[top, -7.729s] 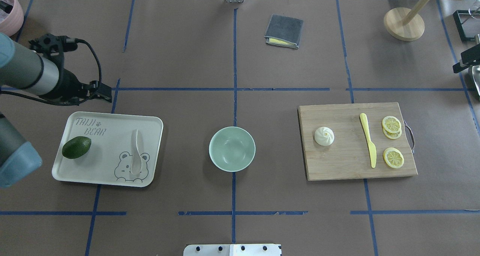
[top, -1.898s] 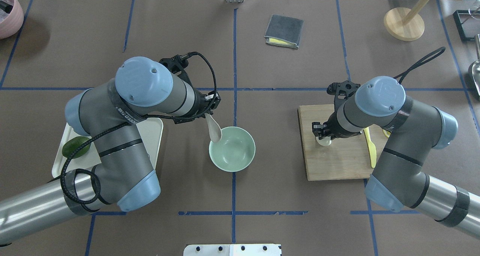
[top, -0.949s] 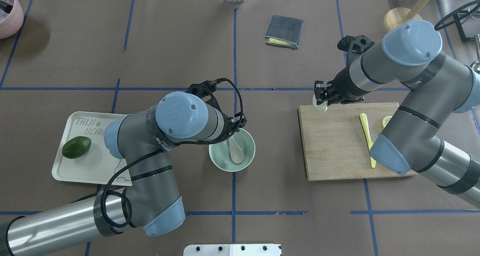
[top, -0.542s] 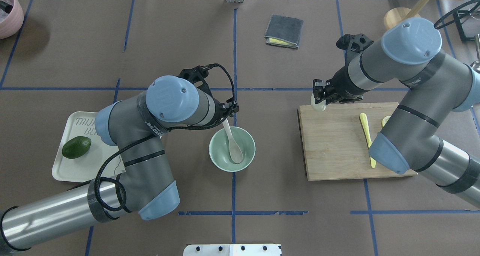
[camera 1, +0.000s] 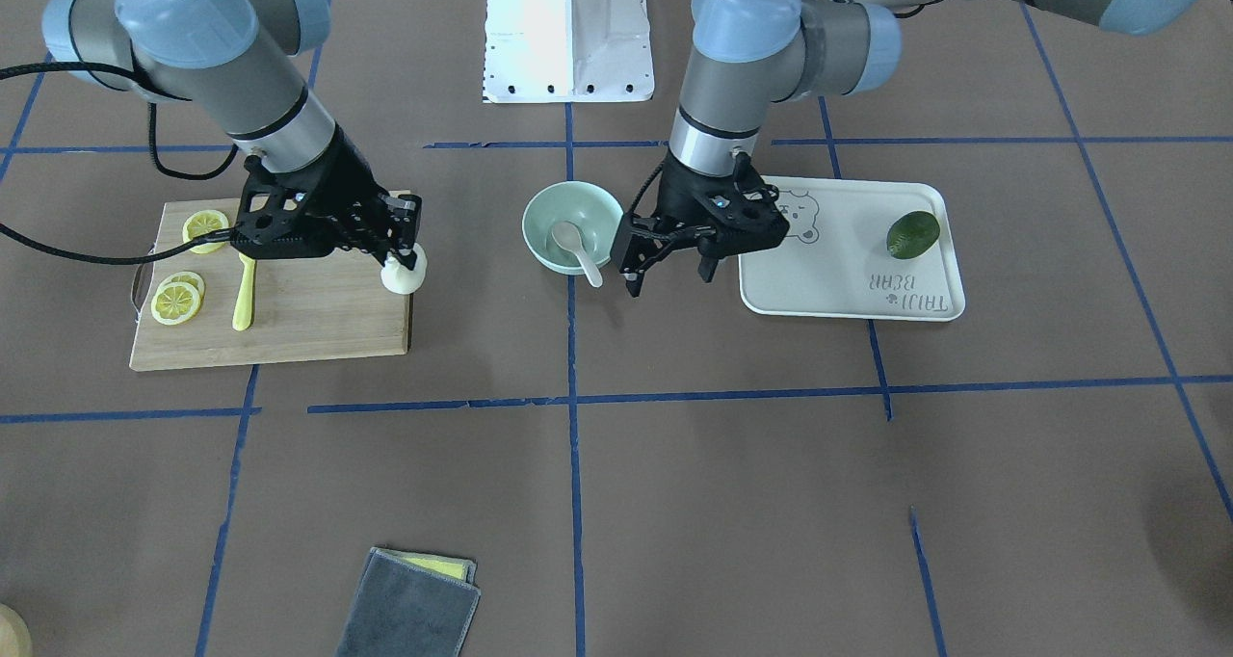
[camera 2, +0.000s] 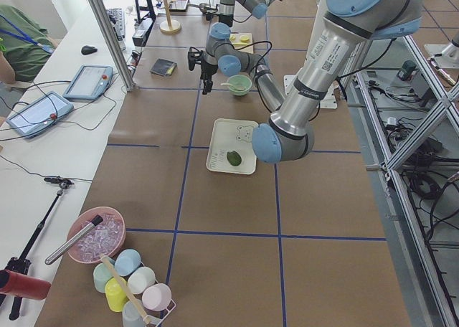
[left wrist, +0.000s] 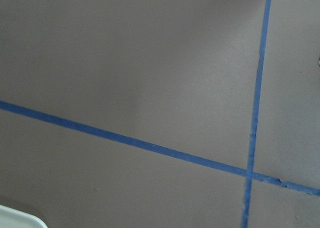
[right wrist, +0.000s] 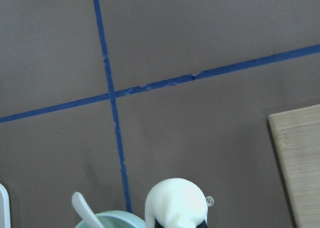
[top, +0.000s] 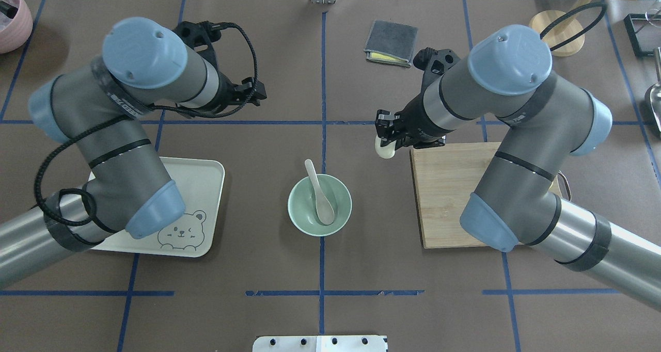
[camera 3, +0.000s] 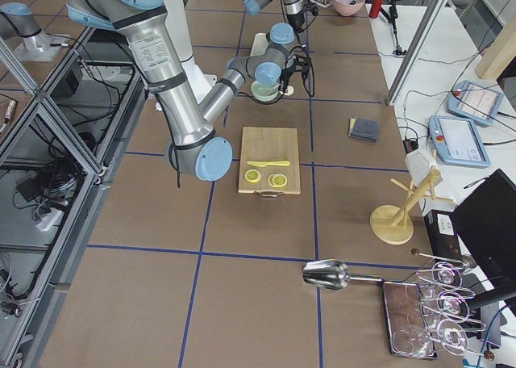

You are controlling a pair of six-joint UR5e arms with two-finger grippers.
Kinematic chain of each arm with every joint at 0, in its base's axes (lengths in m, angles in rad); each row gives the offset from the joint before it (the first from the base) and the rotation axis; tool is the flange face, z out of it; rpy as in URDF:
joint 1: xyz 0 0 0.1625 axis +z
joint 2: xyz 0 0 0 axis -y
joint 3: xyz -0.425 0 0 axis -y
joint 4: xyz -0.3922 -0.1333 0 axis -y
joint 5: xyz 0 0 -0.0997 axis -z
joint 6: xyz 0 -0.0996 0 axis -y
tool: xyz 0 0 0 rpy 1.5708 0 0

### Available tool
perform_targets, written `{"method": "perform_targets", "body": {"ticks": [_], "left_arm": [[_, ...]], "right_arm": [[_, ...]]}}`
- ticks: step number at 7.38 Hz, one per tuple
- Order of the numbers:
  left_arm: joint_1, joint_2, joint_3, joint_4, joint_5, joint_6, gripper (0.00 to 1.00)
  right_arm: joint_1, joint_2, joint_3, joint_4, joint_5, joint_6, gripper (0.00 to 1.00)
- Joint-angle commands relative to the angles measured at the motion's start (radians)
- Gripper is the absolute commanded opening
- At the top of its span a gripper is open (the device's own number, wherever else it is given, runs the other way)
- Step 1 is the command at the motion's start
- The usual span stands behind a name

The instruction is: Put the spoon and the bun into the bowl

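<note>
The pale spoon (top: 321, 197) lies in the mint-green bowl (top: 297, 218), scoop down and handle sticking over the far rim; both also show in the front view, the spoon (camera 1: 575, 246) in the bowl (camera 1: 539, 209). My left gripper (camera 1: 669, 270) is open and empty, raised beyond the bowl toward the tray side (top: 258, 91). My right gripper (top: 386, 138) is shut on the white bun (top: 384, 149), held in the air just off the cutting board's far left corner, to the right of the bowl. The right wrist view shows the bun (right wrist: 176, 203) between the fingers, with the bowl's rim below.
The wooden cutting board (top: 449, 197) holds a yellow knife (camera 1: 243, 296) and lemon slices (camera 1: 178, 301). The cream bear tray (top: 206, 176) holds an avocado (camera 1: 912, 234). A grey cloth (top: 391, 42) and a wooden stand (top: 555, 32) lie at the far side.
My left gripper has pulled back from the bowl to the far left, leaving the spoon in it. My right gripper has carried the bun left, off the board toward the bowl.
</note>
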Motion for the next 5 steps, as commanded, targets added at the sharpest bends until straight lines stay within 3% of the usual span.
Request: {"method": "perform_targets", "body": {"ticks": [1, 3, 4, 5], "left_arm": [[-0.128, 0.065, -0.043, 0.018, -0.075, 0.188, 1.0], [-0.2, 0.158, -0.071, 0.02, -0.085, 0.355, 1.0], [-0.228, 0.172, -0.071, 0.02, -0.088, 0.402, 1.0], [-0.25, 0.181, -0.071, 0.02, -0.088, 0.442, 1.0]], "right_arm": [[-0.165, 0.079, -0.024, 0.0, -0.195, 0.127, 0.29], [-0.216, 0.153, -0.113, 0.001, -0.236, 0.151, 0.34], [-0.228, 0.165, -0.13, 0.001, -0.25, 0.151, 0.77], [-0.227, 0.166, -0.127, 0.001, -0.25, 0.157, 0.99]]}}
